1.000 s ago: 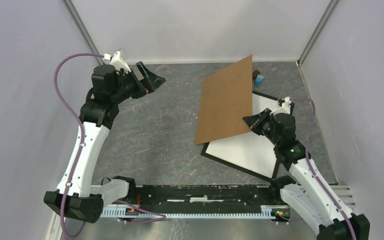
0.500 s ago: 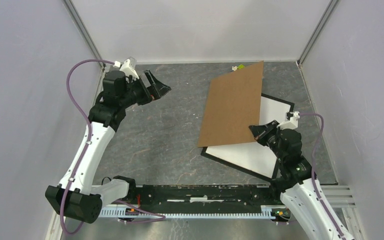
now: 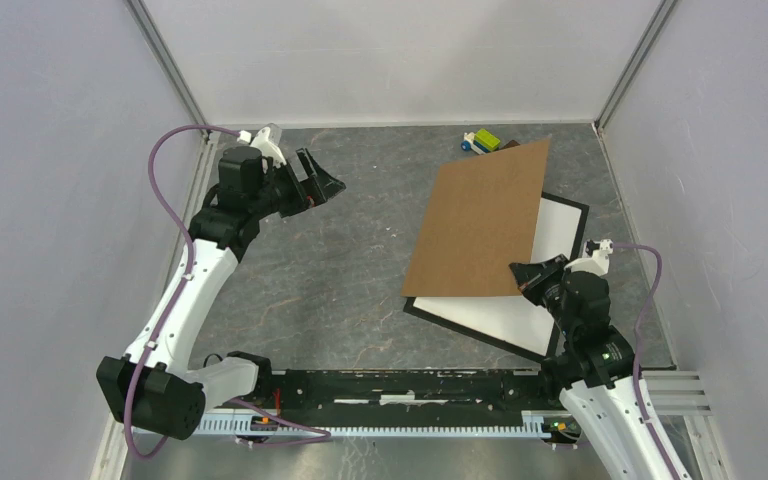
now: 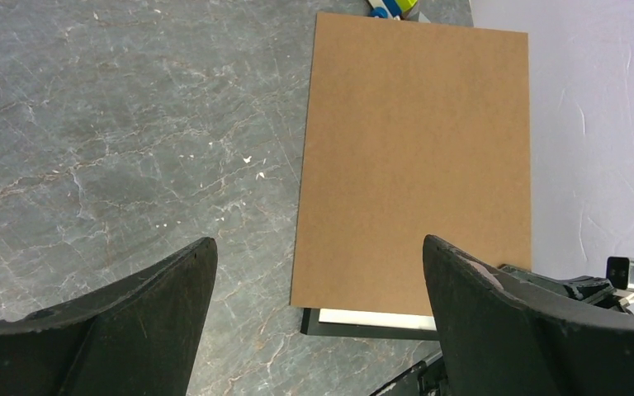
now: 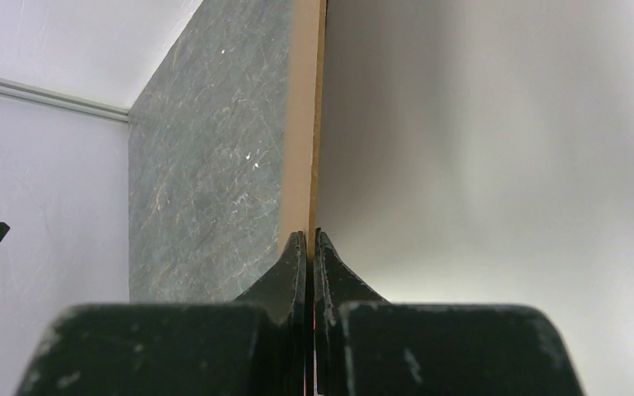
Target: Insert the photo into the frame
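My right gripper (image 3: 518, 272) is shut on the near right corner of the brown cardboard backing board (image 3: 480, 225) and holds it tilted above the frame (image 3: 460, 322). The thin black frame lies flat at the right of the table. A white sheet (image 3: 490, 312) fills it, by its look the photo with its plain back up; no cat print shows. In the right wrist view the fingers (image 5: 293, 264) pinch the board's edge (image 5: 305, 124). My left gripper (image 3: 325, 180) is open and empty, raised at the far left. Its view shows the board (image 4: 417, 157) over the frame's corner (image 4: 363, 328).
A small coloured toy (image 3: 482, 141) lies at the back wall beyond the board, and it shows in the left wrist view (image 4: 392, 7). White walls enclose the table on three sides. The black rail (image 3: 400, 395) with the arm bases runs along the near edge.
My right gripper has pulled back toward the near edge and swung the backing board right, over more of the frame. More of the toy at the back came into view. My left arm shifted slightly right.
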Controlling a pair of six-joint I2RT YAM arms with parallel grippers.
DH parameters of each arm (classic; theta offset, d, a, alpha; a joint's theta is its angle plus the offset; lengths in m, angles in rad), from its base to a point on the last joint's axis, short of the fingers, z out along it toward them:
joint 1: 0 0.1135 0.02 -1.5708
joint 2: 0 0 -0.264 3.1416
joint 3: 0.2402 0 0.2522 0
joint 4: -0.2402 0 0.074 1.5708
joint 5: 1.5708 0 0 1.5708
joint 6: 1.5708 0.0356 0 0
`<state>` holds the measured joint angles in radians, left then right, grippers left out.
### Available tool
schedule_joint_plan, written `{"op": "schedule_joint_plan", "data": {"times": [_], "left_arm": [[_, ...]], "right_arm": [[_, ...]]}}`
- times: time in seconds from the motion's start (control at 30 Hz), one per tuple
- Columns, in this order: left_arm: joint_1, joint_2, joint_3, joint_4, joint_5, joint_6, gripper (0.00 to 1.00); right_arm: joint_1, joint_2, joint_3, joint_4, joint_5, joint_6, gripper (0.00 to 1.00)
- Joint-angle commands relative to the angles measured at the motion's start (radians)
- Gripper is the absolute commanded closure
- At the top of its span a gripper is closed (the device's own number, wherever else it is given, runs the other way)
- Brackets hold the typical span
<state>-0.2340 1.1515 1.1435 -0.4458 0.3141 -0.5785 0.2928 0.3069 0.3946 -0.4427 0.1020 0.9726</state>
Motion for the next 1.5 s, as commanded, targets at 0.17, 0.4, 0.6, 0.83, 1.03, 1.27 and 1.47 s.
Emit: {"op": "schedule_joint_plan", "data": {"times": [0.17,0.4,0.6,0.83,1.03,1.27,1.47], "left_arm": [[-0.009,0.003,-0.009,0.049,-0.007,0.049,0.01],[-0.012,0.005,-0.022,0.050,-0.006,0.052,0.01],[-0.013,0.015,-0.033,0.064,0.014,0.044,0.01],[-0.013,0.011,-0.041,0.064,0.013,0.048,0.01],[-0.014,0.013,-0.041,0.064,0.018,0.046,0.01],[-0.017,0.016,-0.041,0.068,0.024,0.043,0.01],[-0.018,0.018,-0.042,0.068,0.023,0.047,0.01]], "right_arm": [[0.000,-0.055,0.079,-0.092,0.068,-0.046,1.00],[0.001,-0.019,0.175,-0.132,0.030,-0.061,1.00],[0.002,0.054,0.350,-0.195,0.040,-0.087,1.00],[0.003,0.121,0.487,-0.259,0.047,-0.123,1.00],[0.002,0.124,0.517,-0.291,0.081,-0.103,1.00],[0.002,0.066,0.403,-0.220,0.084,-0.040,1.00],[0.002,0.018,0.340,-0.166,0.103,-0.025,1.00]]}}
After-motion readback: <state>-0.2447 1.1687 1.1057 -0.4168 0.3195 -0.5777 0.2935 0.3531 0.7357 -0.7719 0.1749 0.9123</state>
